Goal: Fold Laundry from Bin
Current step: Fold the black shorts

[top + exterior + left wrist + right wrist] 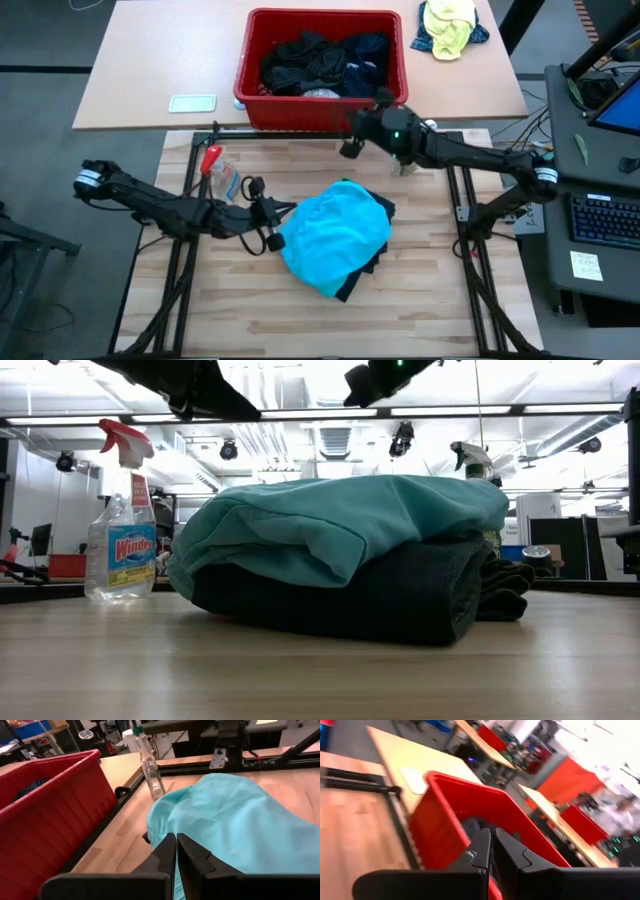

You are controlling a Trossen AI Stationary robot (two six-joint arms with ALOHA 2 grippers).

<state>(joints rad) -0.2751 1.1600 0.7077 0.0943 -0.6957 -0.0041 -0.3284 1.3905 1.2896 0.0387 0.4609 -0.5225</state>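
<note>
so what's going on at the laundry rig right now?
A turquoise garment lies folded on a dark garment mid-table. The left gripper, shut and empty, hovers at the pile's edge. The right gripper, also shut and empty, is at the red bin, where dark laundry waits. A spray bottle stands by.

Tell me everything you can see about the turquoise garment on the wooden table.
The turquoise garment is soft, matte cloth, loosely folded into a rounded bundle with creases along its near edge. It lies on top of a folded dark garment, which sticks out beneath it, near the middle of the wooden table. The shut left gripper sits at its edge on the left arm's side; whether they touch is unclear.
</note>
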